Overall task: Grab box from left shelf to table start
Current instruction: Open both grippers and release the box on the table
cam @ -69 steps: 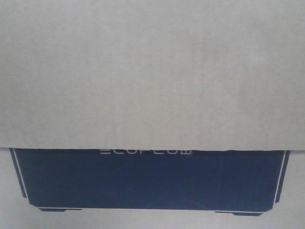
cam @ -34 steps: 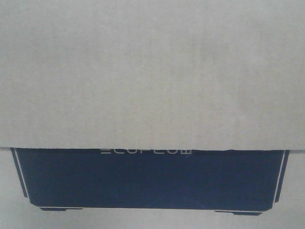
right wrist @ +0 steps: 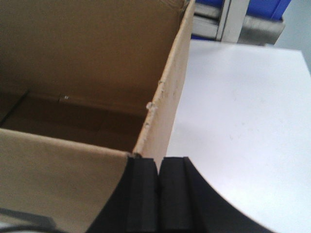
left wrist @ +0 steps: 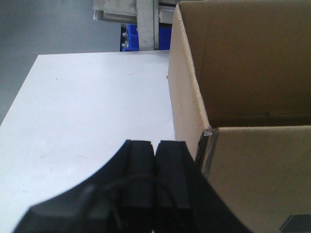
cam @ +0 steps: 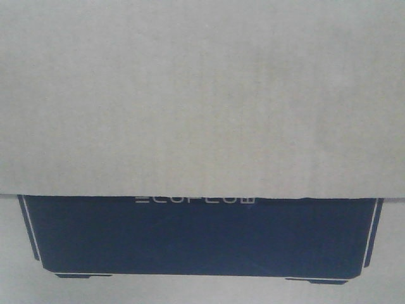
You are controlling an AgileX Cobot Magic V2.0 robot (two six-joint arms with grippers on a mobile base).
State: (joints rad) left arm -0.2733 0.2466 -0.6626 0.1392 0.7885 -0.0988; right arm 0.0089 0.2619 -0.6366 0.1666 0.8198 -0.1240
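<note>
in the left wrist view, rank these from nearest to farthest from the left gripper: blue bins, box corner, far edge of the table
1. The box corner, just to the right of the shut left gripper.
2. The far edge of the white table, ahead of it.
3. The blue bins, beyond the table behind the shelf post.

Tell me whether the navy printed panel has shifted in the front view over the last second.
Yes, slightly. The navy printed panel has crept right and a touch up, judged against the frame edges; the tan flap's lower edge rose a touch too.
</note>
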